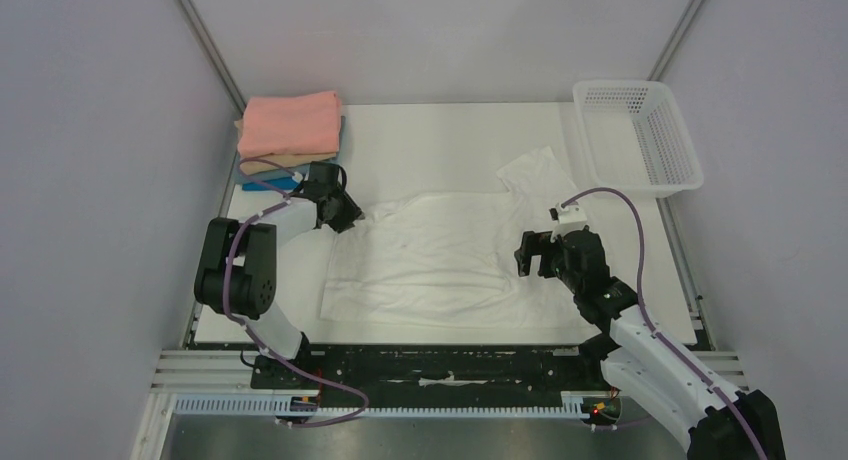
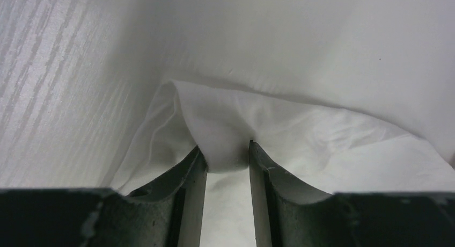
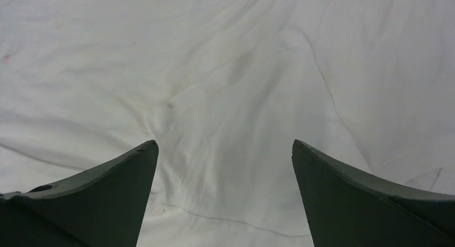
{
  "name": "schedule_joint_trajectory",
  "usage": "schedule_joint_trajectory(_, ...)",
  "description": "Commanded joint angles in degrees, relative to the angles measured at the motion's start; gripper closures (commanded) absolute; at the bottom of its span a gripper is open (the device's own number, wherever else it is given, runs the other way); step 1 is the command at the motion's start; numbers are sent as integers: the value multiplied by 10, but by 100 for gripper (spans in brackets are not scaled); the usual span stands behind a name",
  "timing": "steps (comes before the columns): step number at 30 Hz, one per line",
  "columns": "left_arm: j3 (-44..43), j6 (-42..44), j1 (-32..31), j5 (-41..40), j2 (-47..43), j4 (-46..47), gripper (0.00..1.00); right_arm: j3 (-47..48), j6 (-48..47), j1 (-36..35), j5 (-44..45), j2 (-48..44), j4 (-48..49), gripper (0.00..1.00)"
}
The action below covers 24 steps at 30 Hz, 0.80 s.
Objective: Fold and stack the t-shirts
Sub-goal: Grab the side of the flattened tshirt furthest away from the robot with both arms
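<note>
White t-shirt (image 1: 440, 255), where's it lying? —raj

mid bench (image 1: 420, 140), spread out, wrinkled. one sleeve points to the far right, near the white mesh basket (image 1: 640, 135) but not touching it —kim

left pincer (image 1: 348, 218)? —raj

down on the shirt's far left corner, just beside the folded stack. wrist view: fingers (image 2: 185, 182) narrowed to a small gap, and a raised fold of white cloth sits between the tips and touches both. reads as a pinch on the shirt —kim

right pincer (image 1: 524, 254)? —raj

over the shirt's right side, on the near side of that sleeve. wrist view: fingers (image 3: 107, 188) spread wide, nothing between them, only rumpled white cloth underneath. can't tell if the tips touch the cloth —kim

stack? —raj

far left corner of the bench. salmon pink t-shirt (image 1: 290, 123) on top, tan t-shirt (image 1: 285, 163) under it, bright blue t-shirt (image 1: 268, 183) at the bottom. left arm covers the near right corner of the lower ones —kim
</note>
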State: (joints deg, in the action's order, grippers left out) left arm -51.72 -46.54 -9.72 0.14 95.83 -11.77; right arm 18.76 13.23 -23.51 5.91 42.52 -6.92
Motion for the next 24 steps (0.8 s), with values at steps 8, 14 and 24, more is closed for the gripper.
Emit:
schedule_joint_trajectory(8, -26, 5, 1, 55, 2, 42, 70, 19, -7, 0, 25, 3, 16, 2)
schedule_joint_trajectory(14, -39, 8, 1, 59, 21, 43, 98, 21, -5, 0, 37, 3, 16, 2)
schedule_joint_trajectory(24, -27, -1, 19, 35, -19, 35, 98, 85, 36, 1, 124, 63, -8, 2)
